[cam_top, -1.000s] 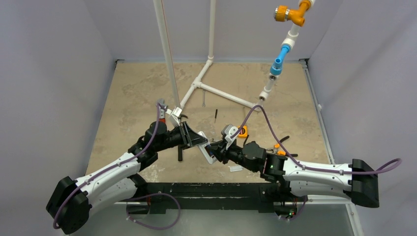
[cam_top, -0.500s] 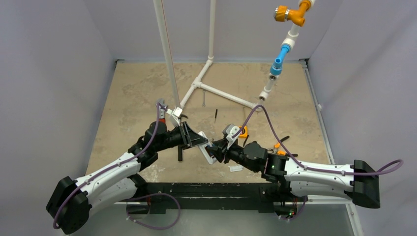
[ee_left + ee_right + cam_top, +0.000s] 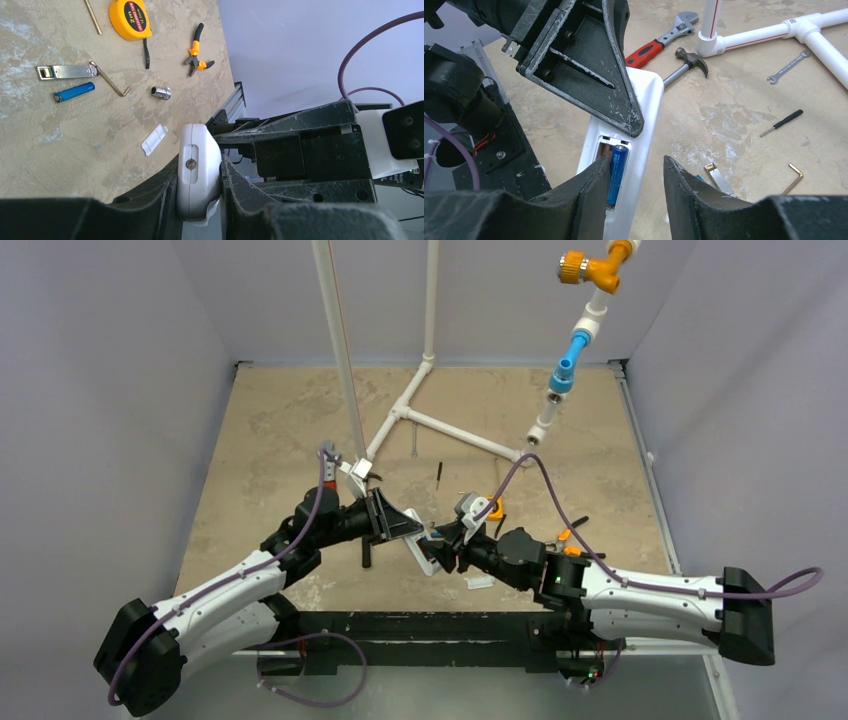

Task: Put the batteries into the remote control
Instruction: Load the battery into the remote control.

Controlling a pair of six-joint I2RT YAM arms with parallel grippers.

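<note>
My left gripper (image 3: 198, 167) is shut on the white remote control (image 3: 198, 175) and holds it above the table, back side up. In the right wrist view the remote (image 3: 644, 107) shows its open battery recess with one blue battery (image 3: 617, 172) lying in it. My right gripper (image 3: 636, 162) is open, its jaws astride the recess, the left finger beside that battery. The second blue battery (image 3: 74, 92) lies on the table. In the top view the two grippers meet at the remote (image 3: 422, 552) near the table's front middle.
On the table lie a small white cover piece (image 3: 153, 139), a silver socket (image 3: 161, 92), a metal module (image 3: 66, 72), a hex key (image 3: 110, 82), a yellow tape measure (image 3: 130, 19) and pliers (image 3: 196, 50). A hammer (image 3: 686, 62), a wrench (image 3: 659, 42) and a white pipe frame (image 3: 774, 32) lie behind.
The right arm has shifted slightly away from the remote. The left arm and the remote have stayed put.
</note>
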